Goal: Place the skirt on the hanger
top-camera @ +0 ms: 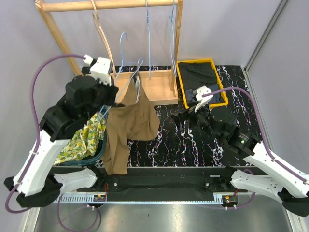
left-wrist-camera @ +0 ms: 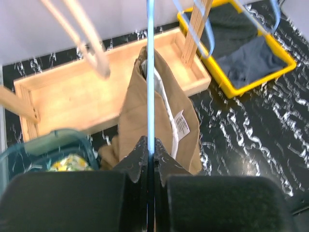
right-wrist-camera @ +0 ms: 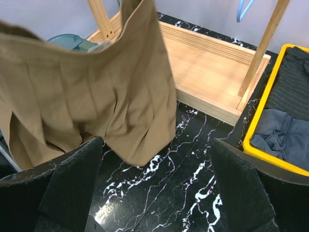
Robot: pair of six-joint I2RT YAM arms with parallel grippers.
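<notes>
A tan skirt (top-camera: 129, 124) hangs draped from a light blue wire hanger (top-camera: 126, 65) over the left part of the black marble table. My left gripper (top-camera: 112, 93) is shut on the hanger. In the left wrist view the blue wire (left-wrist-camera: 150, 72) runs straight up from between the closed fingertips (left-wrist-camera: 141, 153), with the skirt (left-wrist-camera: 137, 113) and its white label (left-wrist-camera: 182, 124) below. My right gripper (top-camera: 186, 114) stands open just right of the skirt, holding nothing. In the right wrist view the skirt's hem (right-wrist-camera: 96, 92) hangs ahead of the wide-apart fingers (right-wrist-camera: 72, 186).
A wooden rack (top-camera: 111, 6) with its tray base (top-camera: 157, 89) stands at the back, carrying a wooden hanger (top-camera: 102, 34) and blue hangers (top-camera: 148, 38). A yellow bin (top-camera: 179, 82) holds dark clothes. A teal basket (top-camera: 91, 155) with a floral garment sits at left.
</notes>
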